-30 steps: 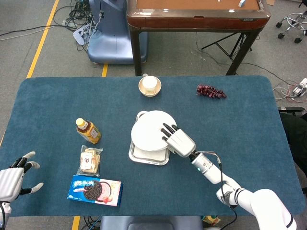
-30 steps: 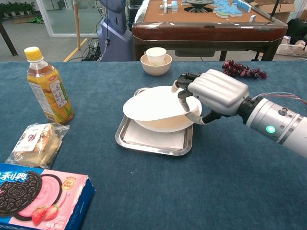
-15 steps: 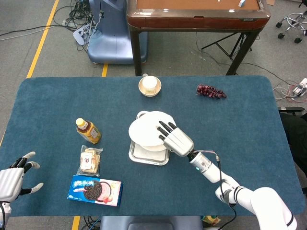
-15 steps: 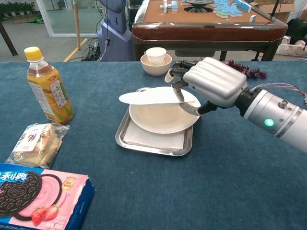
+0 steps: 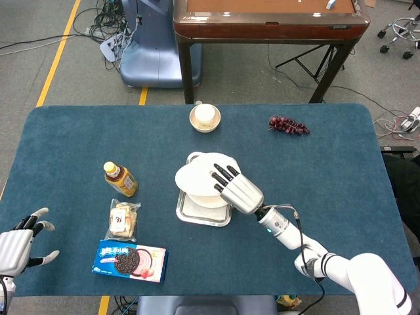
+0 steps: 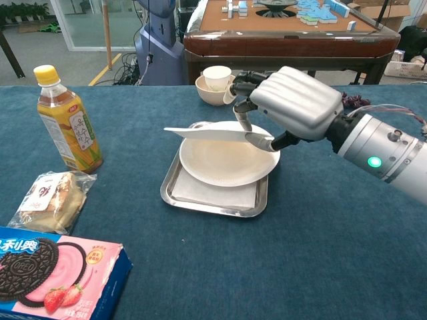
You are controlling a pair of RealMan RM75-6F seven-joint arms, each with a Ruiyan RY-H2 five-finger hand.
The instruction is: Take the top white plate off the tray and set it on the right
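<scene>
My right hand (image 6: 293,103) (image 5: 237,191) grips the top white plate (image 6: 207,134) (image 5: 193,178) by its right edge, fingers above and thumb below. The plate hangs tilted, a little above the tray. Under it a second white plate (image 6: 223,163) still lies on the metal tray (image 6: 213,197) (image 5: 200,211) in the middle of the table. My left hand (image 5: 16,248) rests open at the table's near left corner, holding nothing; the chest view does not show it.
A tea bottle (image 6: 65,120), a wrapped snack (image 6: 53,199) and a cookie box (image 6: 53,273) lie on the left. A bowl holding a cup (image 6: 217,85) stands behind the tray. Grapes (image 5: 289,125) lie at the far right. Bare blue cloth (image 5: 328,177) spreads right of the tray.
My right hand has lifted the top plate off the lower one, from nearly level and touching to tilted and raised. The left hand has not moved.
</scene>
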